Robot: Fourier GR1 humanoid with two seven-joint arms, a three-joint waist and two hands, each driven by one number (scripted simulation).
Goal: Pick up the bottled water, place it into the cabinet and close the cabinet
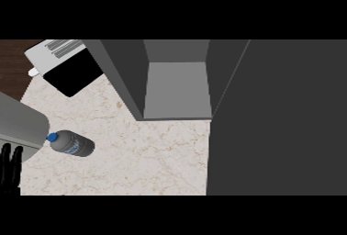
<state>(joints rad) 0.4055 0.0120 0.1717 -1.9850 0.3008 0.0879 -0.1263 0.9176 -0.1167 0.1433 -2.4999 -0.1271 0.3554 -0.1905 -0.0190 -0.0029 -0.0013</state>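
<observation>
Left hand (10,167) hangs with straight fingers beside the water bottle (72,143) on the bench (136,156); the cabinet (176,87) stands open, nothing visible inside.

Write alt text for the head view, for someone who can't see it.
A bottled water with a blue cap stands upright on the marbled counter, left of an open grey cabinet. The robot's left hand shows at the left edge.

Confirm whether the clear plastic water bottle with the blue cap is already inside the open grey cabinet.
No. The clear plastic water bottle with the blue cap stands on the marble counter, left of the open grey cabinet.
</observation>
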